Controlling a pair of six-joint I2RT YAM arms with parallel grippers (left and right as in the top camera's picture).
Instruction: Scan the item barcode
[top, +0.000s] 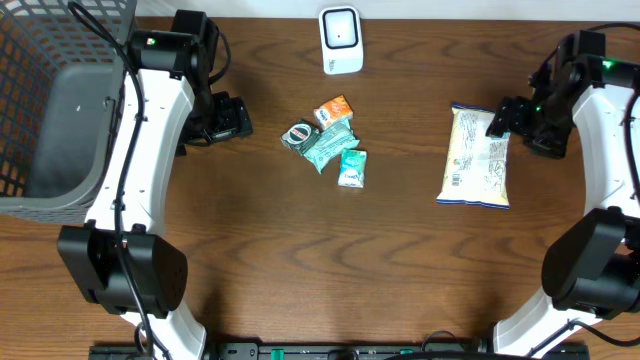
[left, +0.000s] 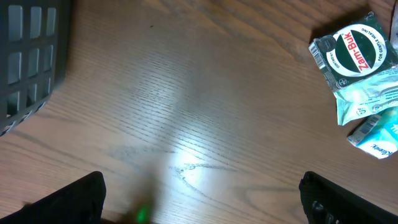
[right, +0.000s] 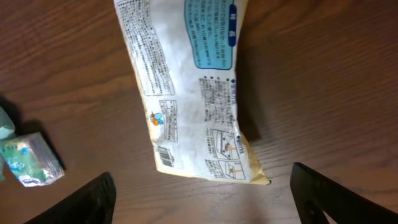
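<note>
On tabletop, right of frame: snack bag (top: 478, 157), white and yellow, lying flat, printed back up.
Barcode (right: 164, 157): near the bag's lower left corner in the right wrist view, facing up.
Right fingers (right: 93, 202): spread wide, empty, at the bag's upper right corner in the overhead view.
Left fingers (left: 68, 202): spread wide, empty, over bare wood left of centre.
Centre: cluster of small packets (top: 330, 145), a green Zam-Buk sachet (left: 354, 56) among them.
Top centre: white scanner (top: 341, 40), upright.
Upper left: grey basket (top: 50, 120).
</note>
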